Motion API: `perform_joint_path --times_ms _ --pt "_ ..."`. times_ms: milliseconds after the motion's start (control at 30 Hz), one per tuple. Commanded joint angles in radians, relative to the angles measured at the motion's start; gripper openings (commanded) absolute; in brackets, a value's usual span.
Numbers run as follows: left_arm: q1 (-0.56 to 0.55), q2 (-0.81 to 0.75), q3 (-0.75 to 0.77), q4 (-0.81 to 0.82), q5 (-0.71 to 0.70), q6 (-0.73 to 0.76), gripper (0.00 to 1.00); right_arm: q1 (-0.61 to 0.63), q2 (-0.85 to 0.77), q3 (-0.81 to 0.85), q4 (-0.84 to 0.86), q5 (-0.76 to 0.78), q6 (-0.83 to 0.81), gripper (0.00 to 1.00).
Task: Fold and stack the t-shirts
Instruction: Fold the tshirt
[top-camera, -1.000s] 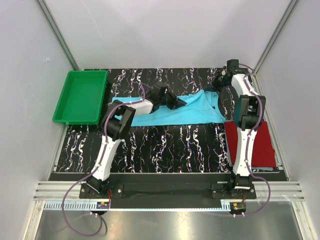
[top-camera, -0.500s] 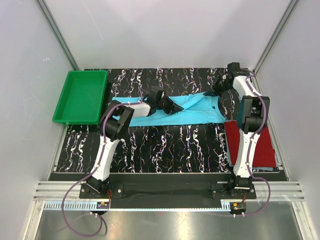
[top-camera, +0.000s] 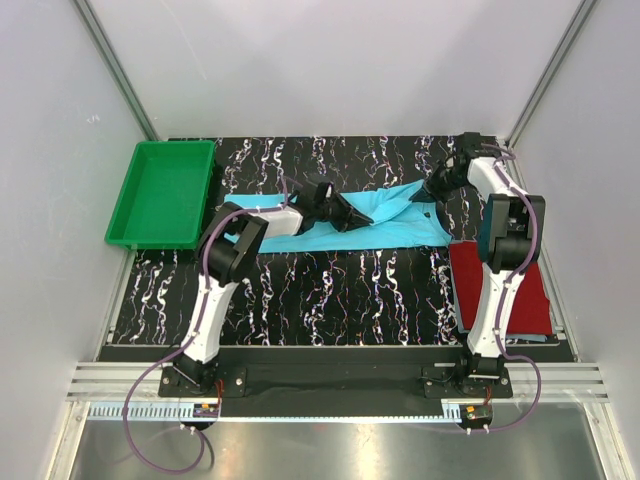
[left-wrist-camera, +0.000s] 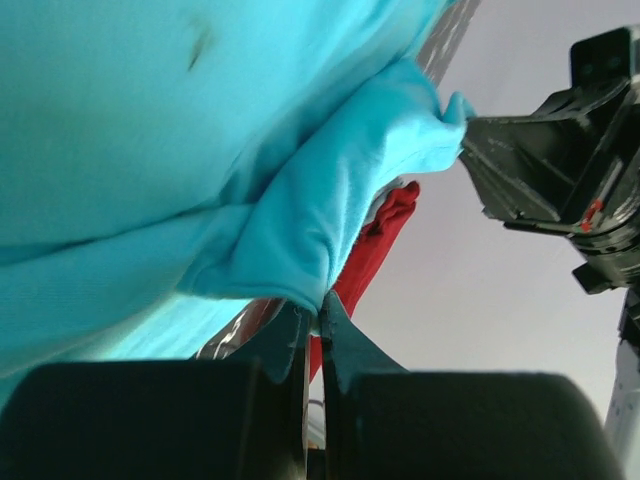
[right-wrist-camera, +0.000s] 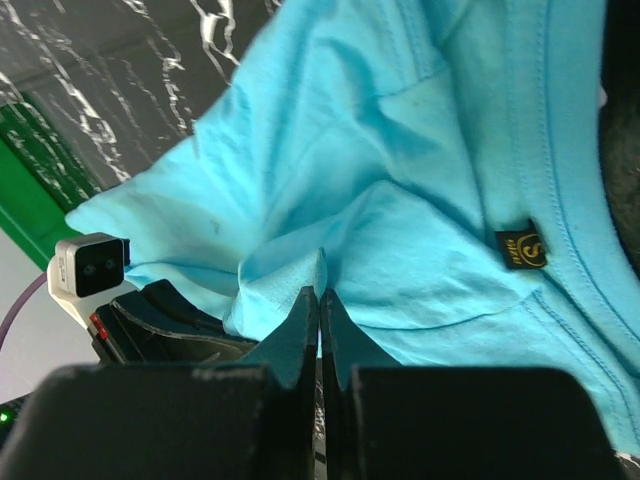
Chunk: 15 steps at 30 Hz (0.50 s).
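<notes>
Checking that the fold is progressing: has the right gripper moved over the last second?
Yes. The right gripper, shut on the turquoise t-shirt, has drawn slightly back from the far edge of the mat.

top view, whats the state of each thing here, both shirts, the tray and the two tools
turquoise t-shirt, partly bunched across the mat, pinched at two spots
dark red t-shirt, folded rectangle lying flat at the near right
green tray, flat at the far left, untouched
left tool, shut on the turquoise t-shirt
right tool, shut on the turquoise t-shirt
</notes>
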Motion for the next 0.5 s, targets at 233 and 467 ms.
perform_joint_path --times_ms 233,467 --pt "-0.018 -0.065 -0.033 0.022 0.064 0.001 0.06 -0.02 -0.133 -0.065 -0.007 0.065 -0.029 0.01" --pt "-0.018 -0.062 -0.038 0.002 0.073 0.013 0.08 -0.023 -0.147 -0.106 -0.025 0.064 -0.044 0.01"
